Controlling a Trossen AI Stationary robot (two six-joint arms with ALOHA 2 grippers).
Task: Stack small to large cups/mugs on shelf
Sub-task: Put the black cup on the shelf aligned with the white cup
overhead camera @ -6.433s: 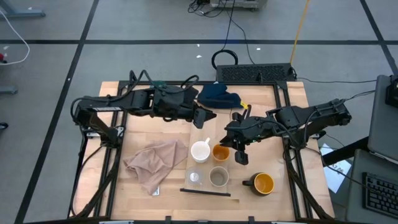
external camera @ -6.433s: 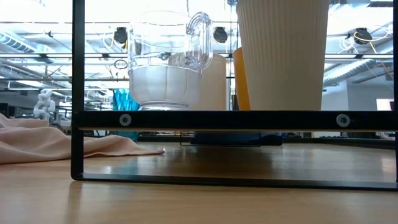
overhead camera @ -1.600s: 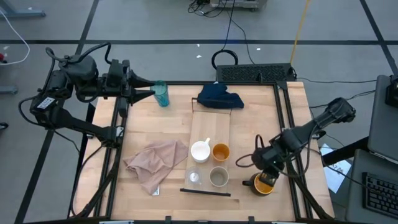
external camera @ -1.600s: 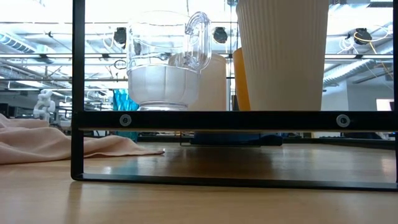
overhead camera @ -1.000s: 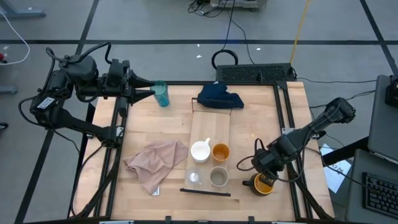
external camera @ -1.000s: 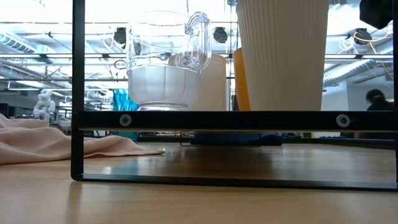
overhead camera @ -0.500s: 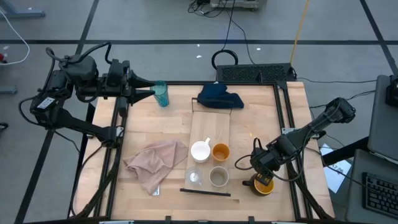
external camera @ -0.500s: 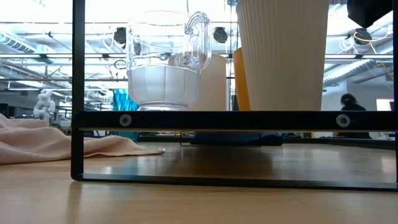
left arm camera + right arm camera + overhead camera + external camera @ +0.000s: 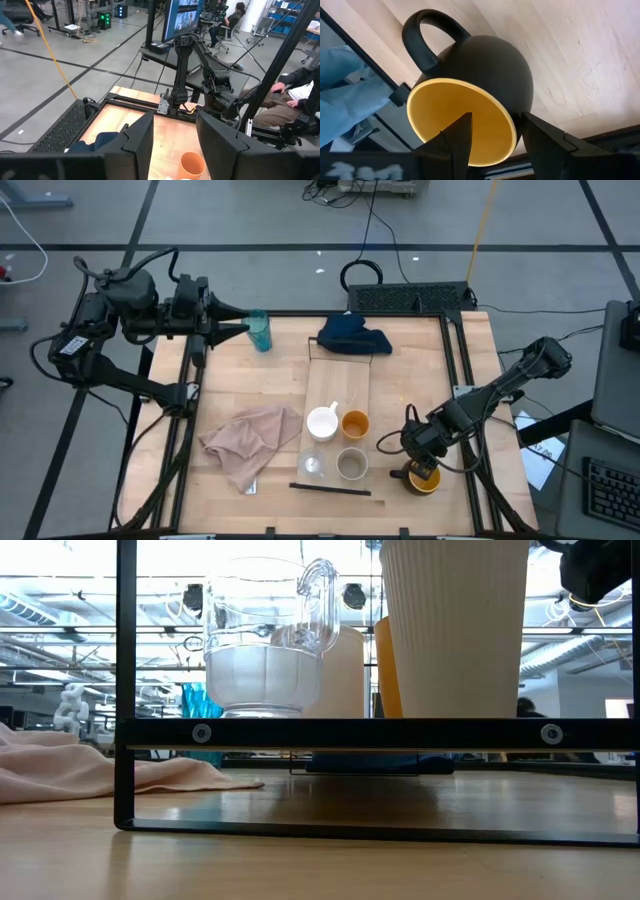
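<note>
The shelf point(image 9: 338, 385) is a pale board with a dark strip at its near end. On it stand the white mug point(image 9: 322, 423), orange cup point(image 9: 355, 423), clear cup point(image 9: 313, 465) and beige cup point(image 9: 351, 466). The dark yellow-lined mug point(image 9: 425, 477) stands on the tabletop to the right, its handle point(image 9: 427, 30) toward the shelf. My right gripper point(image 9: 495, 137) is open just above it, one finger over the yellow inside, one outside the wall. The teal tumbler point(image 9: 259, 331) stands at the far left, just beyond my open left gripper point(image 9: 243, 330).
A beige cloth point(image 9: 250, 442) lies left of the shelf. A dark blue cloth point(image 9: 352, 335) lies at the shelf's far end. Black frame rails point(image 9: 465, 380) run along the table's sides. People sit beyond the table point(image 9: 295, 95).
My right gripper has gone toward the table's right edge and down onto the dark mug, coming further into the low view's upper right. The mug has stayed in place.
</note>
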